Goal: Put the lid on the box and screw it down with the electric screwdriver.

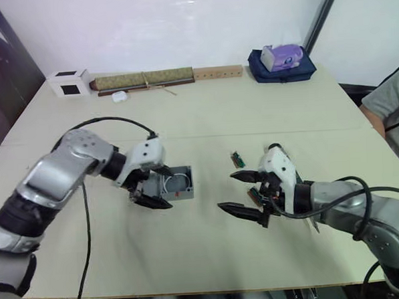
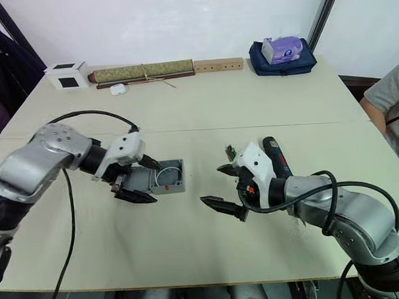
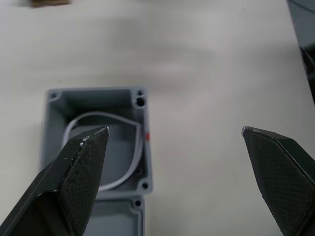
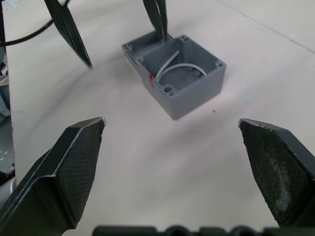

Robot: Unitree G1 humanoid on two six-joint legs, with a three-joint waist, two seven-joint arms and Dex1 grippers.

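Both end effectors hang wide open: right end effector [image 1: 245,194] well apart from the open square grey plastic box [image 1: 176,183], left end effector [image 1: 154,187] beside the shallow grey lid [image 3: 114,219] touching it. Pinch the lid's edges squarely, I'd say.

Grey box [image 4: 179,78], white wire loop [image 4: 173,69], cream table [image 1: 204,109], black-fingered hands.

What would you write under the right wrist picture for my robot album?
Open right gripper faces the uncovered grey box, white wire inside, on the table.
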